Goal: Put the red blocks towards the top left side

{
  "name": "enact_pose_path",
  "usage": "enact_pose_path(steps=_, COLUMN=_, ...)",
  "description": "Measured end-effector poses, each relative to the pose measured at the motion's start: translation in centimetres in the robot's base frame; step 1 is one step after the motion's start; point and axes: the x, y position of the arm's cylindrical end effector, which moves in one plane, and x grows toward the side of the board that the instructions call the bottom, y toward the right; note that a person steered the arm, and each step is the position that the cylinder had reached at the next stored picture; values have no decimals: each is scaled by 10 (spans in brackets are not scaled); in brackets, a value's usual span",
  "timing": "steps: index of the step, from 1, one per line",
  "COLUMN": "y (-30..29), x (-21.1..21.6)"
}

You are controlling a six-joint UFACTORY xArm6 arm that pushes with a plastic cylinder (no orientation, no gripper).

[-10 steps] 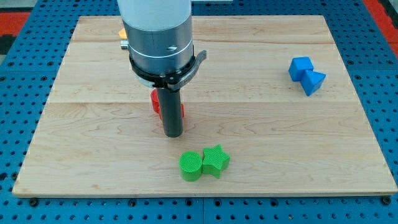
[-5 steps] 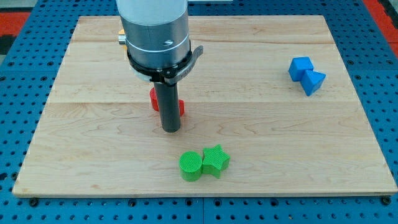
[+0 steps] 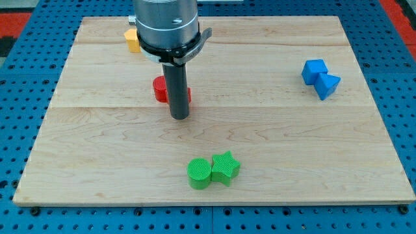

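Red blocks sit left of the board's centre, mostly hidden behind my rod; red shows on both sides of it, and their shapes cannot be made out. My tip rests on the board just below them, touching or nearly so. The arm's grey body hangs over the top of the view.
A yellow block sits near the top left, partly hidden by the arm. A green cylinder and a green star touch each other near the bottom centre. Two blue blocks sit together at the right. The wooden board lies on a blue pegboard.
My tip has moved toward the view's top, and the red blocks have slid up ahead of it. The yellow block has come into view beside the arm.
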Motion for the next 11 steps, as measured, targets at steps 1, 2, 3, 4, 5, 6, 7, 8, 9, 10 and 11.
enact_pose_path(steps=1, y=-11, x=-8)
enact_pose_path(steps=2, y=-18, x=-43)
enact_pose_path(steps=3, y=-29, x=-70)
enact_pose_path(steps=4, y=-29, x=-78)
enact_pose_path(steps=5, y=-19, x=-73)
enact_pose_path(steps=6, y=14, x=-69)
enact_pose_path(steps=7, y=28, x=-85)
enact_pose_path(steps=8, y=-32, x=-113)
enact_pose_path(steps=9, y=-105, x=-138)
enact_pose_path(steps=10, y=-114, x=-142)
enact_pose_path(steps=11, y=-107, x=-160)
